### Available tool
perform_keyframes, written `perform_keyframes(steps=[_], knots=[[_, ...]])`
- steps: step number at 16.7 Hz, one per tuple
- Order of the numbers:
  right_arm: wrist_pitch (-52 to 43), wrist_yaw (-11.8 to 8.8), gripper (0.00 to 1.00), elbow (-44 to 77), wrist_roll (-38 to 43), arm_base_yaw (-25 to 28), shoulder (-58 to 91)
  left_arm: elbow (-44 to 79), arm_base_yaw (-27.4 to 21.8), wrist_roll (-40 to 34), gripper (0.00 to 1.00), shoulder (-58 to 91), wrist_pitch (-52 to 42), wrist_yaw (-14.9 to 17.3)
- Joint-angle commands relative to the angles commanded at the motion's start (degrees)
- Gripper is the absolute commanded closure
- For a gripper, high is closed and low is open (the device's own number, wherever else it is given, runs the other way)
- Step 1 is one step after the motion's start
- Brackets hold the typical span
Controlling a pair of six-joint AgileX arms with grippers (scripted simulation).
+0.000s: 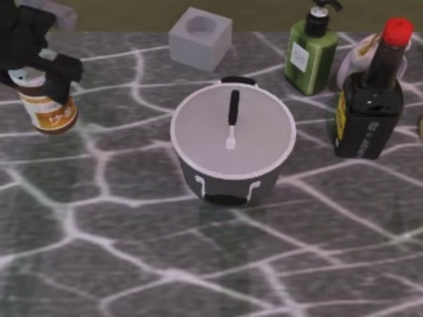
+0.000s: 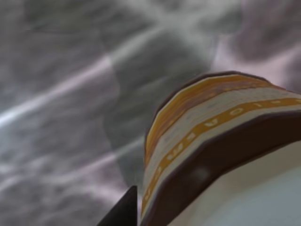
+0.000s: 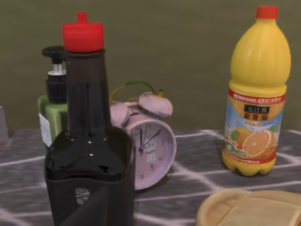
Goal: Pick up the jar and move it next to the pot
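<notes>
Gripping the jar (image 1: 47, 105) around its white-capped top, the left gripper (image 1: 41, 71) holds it tilted at the far left of the table (image 1: 132, 251), brown contents and orange-and-white label showing, well left of the pot (image 1: 232, 144) with its pale lid.

Glossy dark bottle (image 3: 87, 155), matt grey pot (image 1: 228, 178), marble-veined table (image 1: 132, 251), paper-labelled jar (image 1: 49, 109)

One jar (image 1: 49, 109), one lidded pot (image 1: 232, 146), one grey cube (image 1: 200, 37) and three bottles (a green pump bottle (image 1: 311, 53), a dark red-capped bottle (image 1: 370, 105), an orange juice bottle (image 3: 256, 94)); one pink alarm clock (image 3: 146, 141).
</notes>
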Motion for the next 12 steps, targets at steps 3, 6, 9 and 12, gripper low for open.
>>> perform_keyframes(steps=[3,6,9,12], knots=[[0.0,0.0,0.00,0.0,0.0,0.0,0.0,-4.1,-4.2,-12.2,1.00,-1.1,3.2,-2.3],[0.0,0.0,0.00,0.0,0.0,0.0,0.0,-8.5,-8.6,-24.7,1.00,-2.3,6.5,-4.7],[0.0,0.0,0.00,0.0,0.0,0.0,0.0,-12.2,-12.1,-33.9,1.00,-3.4,9.2,-6.6],[0.0,0.0,0.00,0.0,0.0,0.0,0.0,-14.0,-13.8,-37.5,1.00,-3.9,10.5,-7.5]])
